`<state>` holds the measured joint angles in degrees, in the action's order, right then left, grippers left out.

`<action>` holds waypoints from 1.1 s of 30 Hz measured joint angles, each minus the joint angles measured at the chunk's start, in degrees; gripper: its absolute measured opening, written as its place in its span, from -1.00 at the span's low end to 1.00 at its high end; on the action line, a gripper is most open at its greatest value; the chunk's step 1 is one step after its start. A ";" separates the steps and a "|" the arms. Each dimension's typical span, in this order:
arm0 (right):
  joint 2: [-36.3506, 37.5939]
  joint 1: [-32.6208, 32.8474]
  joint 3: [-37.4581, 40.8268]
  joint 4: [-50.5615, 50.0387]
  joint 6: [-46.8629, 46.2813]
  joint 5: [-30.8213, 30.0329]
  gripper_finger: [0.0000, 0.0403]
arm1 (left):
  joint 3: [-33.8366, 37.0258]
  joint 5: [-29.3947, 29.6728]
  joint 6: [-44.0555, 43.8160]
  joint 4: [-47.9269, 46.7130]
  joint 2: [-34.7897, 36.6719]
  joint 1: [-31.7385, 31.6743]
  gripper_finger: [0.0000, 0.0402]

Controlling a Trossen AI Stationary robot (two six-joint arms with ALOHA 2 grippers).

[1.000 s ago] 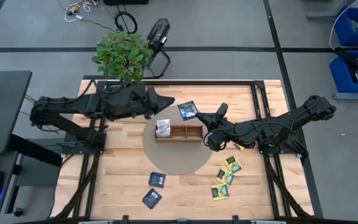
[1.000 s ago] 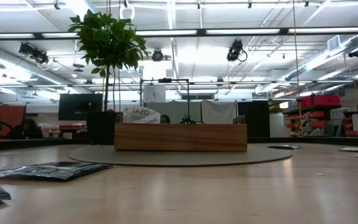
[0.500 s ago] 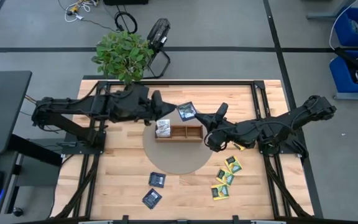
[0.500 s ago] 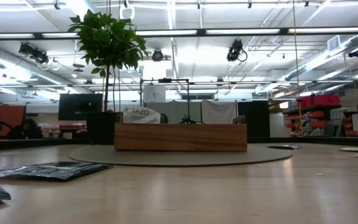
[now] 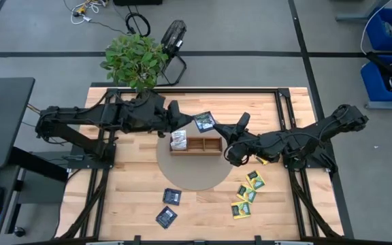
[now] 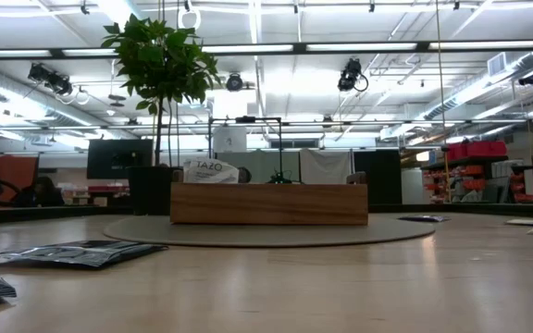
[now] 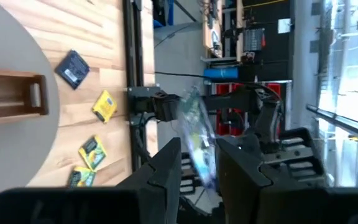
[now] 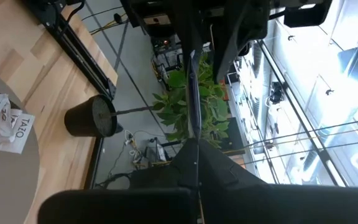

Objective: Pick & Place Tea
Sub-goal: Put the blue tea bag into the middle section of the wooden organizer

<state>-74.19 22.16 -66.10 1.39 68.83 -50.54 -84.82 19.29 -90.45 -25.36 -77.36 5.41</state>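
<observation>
Slips are the worry: in the high view the left arm point(image 5: 114, 116) hangs by the long brown wooden tray point(image 5: 213, 145), whose end box holds white tea packets point(image 5: 178, 139), while the other two boxes look bare. In the left wrist view its jaws are still part open around a shiny tea packet point(image 7: 197, 134), which could slide out and miss the tray. In the right wrist view the right arm point(image 8: 194, 180) has its jaws pressed together, holding the packet.
</observation>
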 joint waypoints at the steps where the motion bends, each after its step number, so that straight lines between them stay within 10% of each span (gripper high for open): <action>1: 0.00 0.10 0.00 0.03 0.07 0.00 -1.00 | 0.00 0.00 0.02 -0.37 0.00 0.00 -0.49; 33: 0.02 0.45 0.01 1.09 -2.16 0.57 -1.00 | 0.00 0.39 2.52 4.52 -2.95 -1.51 -0.64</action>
<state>-74.17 22.61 -66.08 2.48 66.66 -49.98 -84.82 19.68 -87.94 -20.84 -80.31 3.90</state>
